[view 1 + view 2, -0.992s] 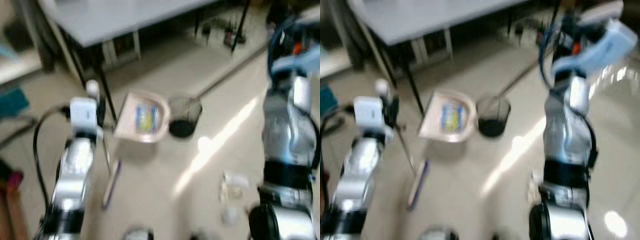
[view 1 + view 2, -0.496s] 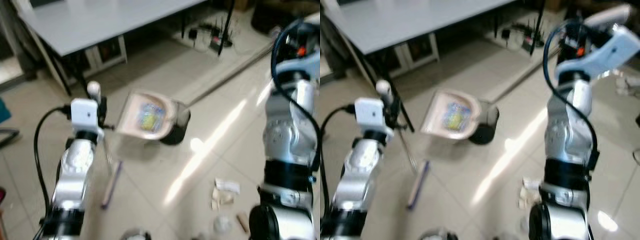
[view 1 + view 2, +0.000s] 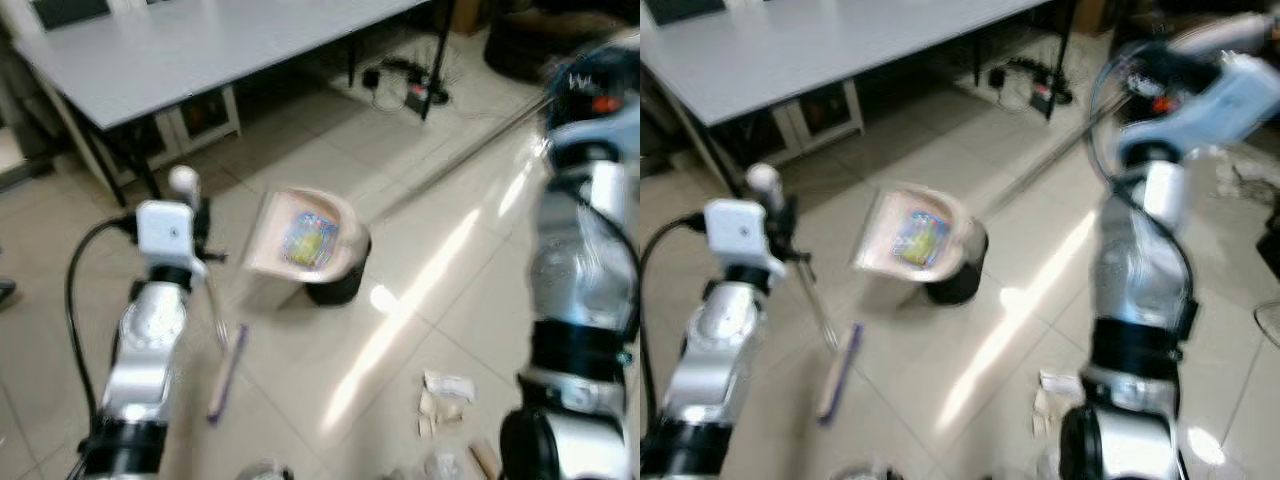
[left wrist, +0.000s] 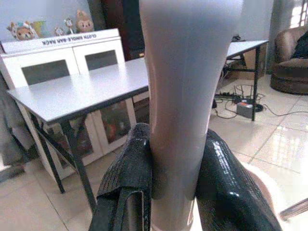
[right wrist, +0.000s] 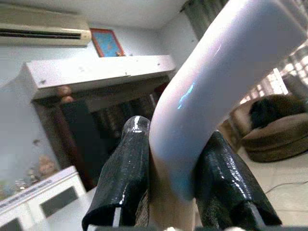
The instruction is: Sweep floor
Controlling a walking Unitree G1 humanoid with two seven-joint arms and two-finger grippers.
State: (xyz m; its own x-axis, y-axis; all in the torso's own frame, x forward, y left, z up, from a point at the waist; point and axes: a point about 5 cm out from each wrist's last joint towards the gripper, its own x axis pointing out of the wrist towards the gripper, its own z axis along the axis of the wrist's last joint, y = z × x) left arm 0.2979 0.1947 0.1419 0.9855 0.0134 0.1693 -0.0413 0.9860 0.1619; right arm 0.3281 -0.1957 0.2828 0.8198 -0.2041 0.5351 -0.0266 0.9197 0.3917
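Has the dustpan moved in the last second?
Yes. The dustpan has swung to the robot's right, from beside the black bin to overlapping its top.

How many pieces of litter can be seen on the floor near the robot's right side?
About 4, though blur makes this uncertain: a white scrap, a pale scrap just below it, a brownish stick-like piece and a whitish piece at the bottom edge. More may lie below the picture's edge.

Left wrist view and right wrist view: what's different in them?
Left wrist: a power strip with cables on the floor. Right wrist: an air conditioner and a framed picture on the wall. Both: a brown sofa, and a gripper clamping a handle, the left gripper a pale handle, the right gripper a white handle.
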